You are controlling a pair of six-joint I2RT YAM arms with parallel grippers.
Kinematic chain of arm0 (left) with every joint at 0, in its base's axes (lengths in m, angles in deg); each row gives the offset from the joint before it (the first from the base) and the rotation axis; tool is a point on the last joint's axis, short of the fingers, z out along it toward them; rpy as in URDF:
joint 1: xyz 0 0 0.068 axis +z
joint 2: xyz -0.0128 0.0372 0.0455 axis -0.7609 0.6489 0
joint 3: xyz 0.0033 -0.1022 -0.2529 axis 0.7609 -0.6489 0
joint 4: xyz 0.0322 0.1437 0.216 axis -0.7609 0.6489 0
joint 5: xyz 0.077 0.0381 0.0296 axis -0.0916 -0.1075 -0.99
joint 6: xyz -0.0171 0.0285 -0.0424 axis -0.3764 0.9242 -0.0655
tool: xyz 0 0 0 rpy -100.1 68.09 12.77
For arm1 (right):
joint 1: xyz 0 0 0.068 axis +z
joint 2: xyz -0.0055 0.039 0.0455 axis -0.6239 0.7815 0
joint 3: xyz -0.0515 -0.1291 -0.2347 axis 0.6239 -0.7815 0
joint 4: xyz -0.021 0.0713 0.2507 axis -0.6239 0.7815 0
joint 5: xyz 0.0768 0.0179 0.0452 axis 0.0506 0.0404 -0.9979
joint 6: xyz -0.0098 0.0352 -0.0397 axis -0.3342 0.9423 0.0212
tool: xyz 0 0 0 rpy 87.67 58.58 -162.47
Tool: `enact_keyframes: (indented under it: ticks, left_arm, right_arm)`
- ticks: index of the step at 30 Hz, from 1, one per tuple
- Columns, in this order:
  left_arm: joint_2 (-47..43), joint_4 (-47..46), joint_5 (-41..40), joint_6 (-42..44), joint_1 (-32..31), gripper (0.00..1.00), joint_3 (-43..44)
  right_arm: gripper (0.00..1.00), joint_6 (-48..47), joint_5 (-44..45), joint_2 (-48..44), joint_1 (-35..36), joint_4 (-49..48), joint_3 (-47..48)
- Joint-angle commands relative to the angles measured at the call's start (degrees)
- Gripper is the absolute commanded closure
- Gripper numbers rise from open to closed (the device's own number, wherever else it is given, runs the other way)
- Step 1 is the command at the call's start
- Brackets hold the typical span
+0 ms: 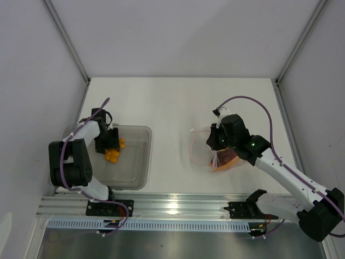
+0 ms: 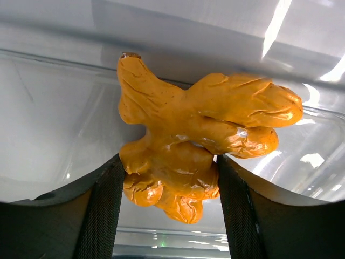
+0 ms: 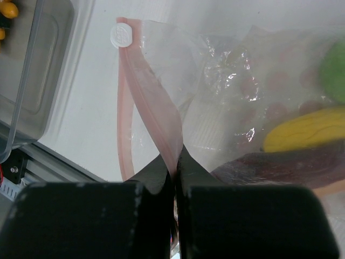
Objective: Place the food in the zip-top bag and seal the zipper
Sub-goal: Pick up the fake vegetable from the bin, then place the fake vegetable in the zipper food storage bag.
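A lumpy yellow-orange food piece (image 2: 194,135) sits between my left gripper's (image 2: 168,162) two black fingers (image 2: 102,210), which press on both its sides inside the grey bin (image 1: 135,162). From above, the left gripper (image 1: 109,143) hangs over the orange food (image 1: 113,155). The zip-top bag (image 1: 200,148) lies at centre right, its mouth toward the bin. My right gripper (image 3: 176,156) is shut on the pink zipper (image 3: 156,108), lifting one lip. Inside the bag lie a yellow piece (image 3: 307,129), a green fruit (image 3: 334,65) and a dark-red slice (image 3: 285,167).
The zipper's white slider tab (image 3: 121,35) sits at the far end of the strip. The bin's clear wall (image 3: 38,81) stands just left of the bag, with more orange food (image 3: 8,9) inside. An aluminium rail (image 1: 172,208) runs along the near table edge.
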Motion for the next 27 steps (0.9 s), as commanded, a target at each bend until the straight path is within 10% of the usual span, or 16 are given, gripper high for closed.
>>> enact_keyframes:
  ticks: [1, 17, 27]
  left_arm:
    - [-5.15, 0.6, 0.39, -1.0, -1.05, 0.58, 0.6]
    - [-27.47, 4.47, 7.49, -5.04, -4.73, 0.73, 0.33]
    - [-43.9, -12.74, 27.98, -16.71, -15.09, 0.71, 0.43]
  right_arm:
    - [1.0, -0.28, 1.08, -1.42, 0.66, 0.32, 1.76]
    - [1.0, 0.95, 2.49, -0.98, 1.98, 4.01, 5.89]
    - [1.0, 1.21, 3.64, 1.21, 2.51, 7.7, 11.6]
